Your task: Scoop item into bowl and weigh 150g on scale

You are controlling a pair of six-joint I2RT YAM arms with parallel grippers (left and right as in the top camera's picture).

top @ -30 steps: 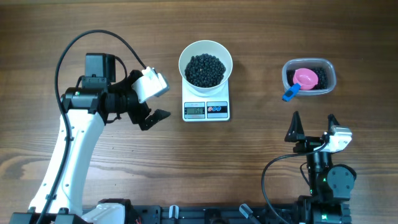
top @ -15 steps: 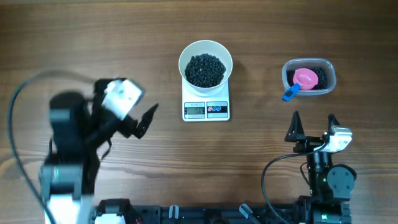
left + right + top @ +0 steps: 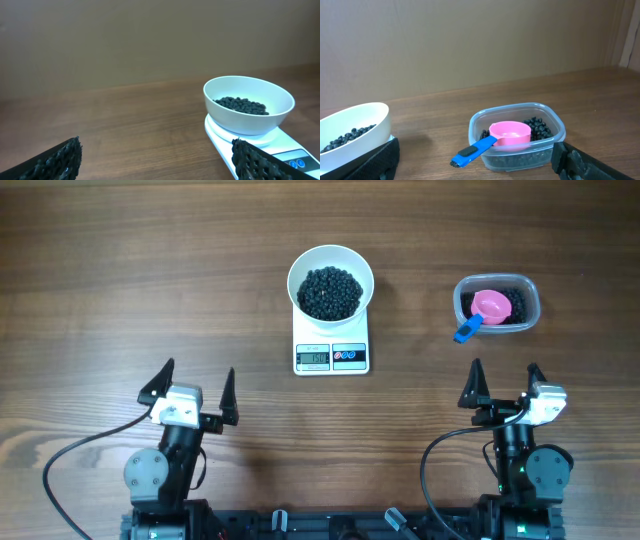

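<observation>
Beads [image 3: 331, 292] – small, black and matte – lie in a dark heap inside the white bowl [image 3: 294, 272], filling its bottom but sitting well below the rim. The bowl sits squarely on the scale [image 3: 350, 366], which is near the middle of the tabletop [image 3: 150, 260]. The scale's grey display [image 3: 314, 359] is lit and faces the robot, but its digits are too small to read with confidence.

More beads remain in the clear plastic tub [image 3: 533, 298], well off to the right. The pink scoop [image 3: 490, 306] rests in them, with its blue handle [image 3: 467, 331] hanging over the tub's near-left rim.

Both arms are folded low at the front edge of the tabletop, well away from everything. The left gripper [image 3: 197, 370] has its fingers spread wide and holds nothing. The right gripper [image 3: 504, 367] is the same, fingers apart and empty.

With the scoop parked and both arms clear of the scale, the task looks to be at its last step – letting the reading settle and checking it. If it matches the target, nothing more is needed. If it is short, the right gripper is the nearer one to take the blue handle, lift a small portion and tip it gently into the bowl without nudging the scale.
</observation>
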